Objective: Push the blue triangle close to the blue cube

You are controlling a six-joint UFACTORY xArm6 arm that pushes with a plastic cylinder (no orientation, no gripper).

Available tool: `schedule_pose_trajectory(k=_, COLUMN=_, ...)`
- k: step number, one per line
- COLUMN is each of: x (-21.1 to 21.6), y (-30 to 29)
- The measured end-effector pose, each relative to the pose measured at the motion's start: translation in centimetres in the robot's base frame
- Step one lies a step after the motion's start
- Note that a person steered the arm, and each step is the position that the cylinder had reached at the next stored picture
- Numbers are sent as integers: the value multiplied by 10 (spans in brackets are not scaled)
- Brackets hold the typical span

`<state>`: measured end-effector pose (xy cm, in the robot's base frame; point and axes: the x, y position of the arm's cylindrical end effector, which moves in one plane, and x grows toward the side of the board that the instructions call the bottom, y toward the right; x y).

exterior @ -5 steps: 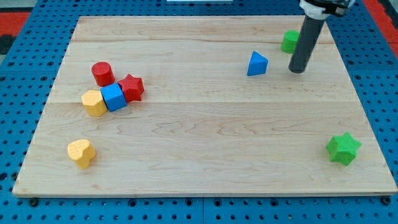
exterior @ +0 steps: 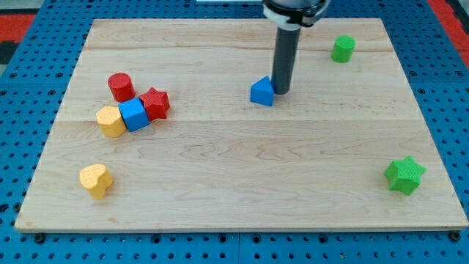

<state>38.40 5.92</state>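
The blue triangle lies on the wooden board a little above its middle. My tip touches the triangle's right side. The blue cube sits far to the view's left, packed between a red star, a yellow block and a red cylinder.
A yellow heart lies at the lower left. A green cylinder stands at the upper right. A green star lies at the lower right, near the board's right edge.
My tip has moved left by about a hundred pixels and met the blue triangle, which has slid left and slightly down. The other blocks have not moved.
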Motion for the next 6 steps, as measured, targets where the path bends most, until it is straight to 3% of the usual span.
schedule_pose_trajectory(k=6, x=66, y=-176)
